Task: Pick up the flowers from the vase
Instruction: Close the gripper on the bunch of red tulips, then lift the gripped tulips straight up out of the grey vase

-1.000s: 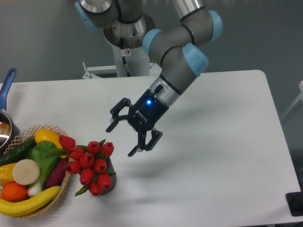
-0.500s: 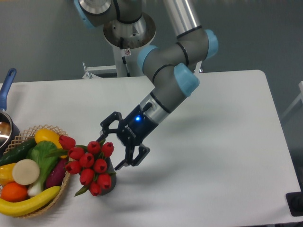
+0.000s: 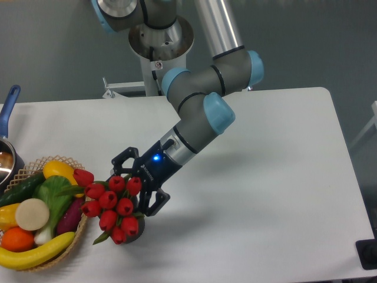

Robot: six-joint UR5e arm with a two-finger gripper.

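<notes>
The flowers [image 3: 113,203], a bunch of red tulip buds with green leaves, stand in the small dark grey vase [image 3: 136,234] at the table's front left. Only a bit of the vase shows below the buds. My gripper [image 3: 131,190] is open, its black fingers spread on either side of the upper right buds of the bunch. One finger [image 3: 122,163] is above the buds and the other [image 3: 154,204] is to their right. I cannot tell whether the fingers touch the buds.
A wicker basket [image 3: 35,167] with banana, orange, cucumber, yellow pepper and other produce stands just left of the flowers. A blue-handled pot [image 3: 8,127] is at the left edge. The white table's [image 3: 265,194] front edge is near the vase.
The arm has swung left and down across the table. The open gripper has moved from right of the flowers to around their upper right buds. The flowers and vase have not moved.
</notes>
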